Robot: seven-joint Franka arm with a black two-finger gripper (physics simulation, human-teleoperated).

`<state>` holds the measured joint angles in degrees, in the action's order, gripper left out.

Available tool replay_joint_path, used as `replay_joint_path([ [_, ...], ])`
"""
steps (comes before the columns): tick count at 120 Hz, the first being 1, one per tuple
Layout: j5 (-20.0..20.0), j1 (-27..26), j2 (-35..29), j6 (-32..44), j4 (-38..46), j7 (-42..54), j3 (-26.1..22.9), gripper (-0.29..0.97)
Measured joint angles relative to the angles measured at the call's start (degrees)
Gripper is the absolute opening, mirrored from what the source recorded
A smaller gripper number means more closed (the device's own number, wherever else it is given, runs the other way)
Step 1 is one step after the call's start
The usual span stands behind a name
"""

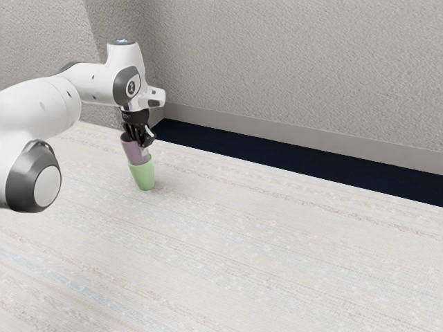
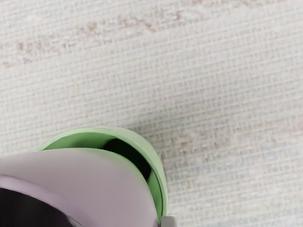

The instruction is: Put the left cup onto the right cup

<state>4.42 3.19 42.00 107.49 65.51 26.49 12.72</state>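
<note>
A purple cup sits tilted with its lower part inside a green cup on the pale table, left of centre in the exterior view. My gripper is right over them, shut on the purple cup's rim. In the wrist view the purple cup lies blurred just under my hand, and the green cup's rim curves around it. The green cup stands upright.
The pale table stretches wide toward the exterior view's right and front. Its back edge meets a dark floor strip below a grey wall. My arm's white links fill the upper left.
</note>
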Motion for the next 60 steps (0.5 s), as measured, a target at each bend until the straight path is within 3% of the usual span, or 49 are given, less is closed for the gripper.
replay_joint_path([
  [30,0.1,0.1,0.5,0.3,0.0,-0.1,0.0,-0.1],
  [60,0.5,0.1,0.6,0.1,0.0,-0.2,0.0,0.37],
])
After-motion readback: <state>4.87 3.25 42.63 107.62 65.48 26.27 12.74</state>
